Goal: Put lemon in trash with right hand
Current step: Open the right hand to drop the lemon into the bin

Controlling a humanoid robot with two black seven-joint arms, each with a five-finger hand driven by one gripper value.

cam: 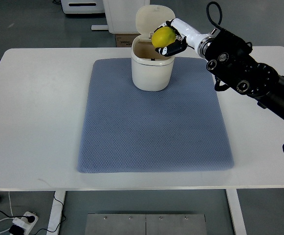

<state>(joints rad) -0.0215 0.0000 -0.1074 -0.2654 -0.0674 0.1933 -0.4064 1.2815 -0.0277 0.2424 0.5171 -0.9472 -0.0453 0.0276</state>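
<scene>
Judging by its look, the lemon [163, 36] is a small, light thing with a firm body and a smooth, slightly waxy skin, so it can roll or slip if the grip is loose, but it is not fragile and a moderate squeeze will not harm it. The best place to hold it is around its thick middle, with fingers on opposite sides, and this is how it seems to be held now. It hangs in the air just above the open mouth of the trash bin [152, 71], toward the right part of the rim, and it does not touch the bin as far as I can see.

The right hand [173, 39] comes in from the right side on a white wrist and a black arm. Its fingers [175, 48] are curled around the lemon: the dark fingers under and beside the fruit carry it, and others close over it from the right. The grasp looks closed enough to keep the fruit, with no gap visible between fingers and skin, though the far side of the grip is hidden.

The bin is a cream cup-shaped container with its lid [146, 19] tilted back, open, and it stands on the far part of a blue mat [151, 127], which lies on a white table [39, 98]. The left hand is not visible. In my judgement the remaining step is only to open the fingers so the lemon falls inside.
</scene>
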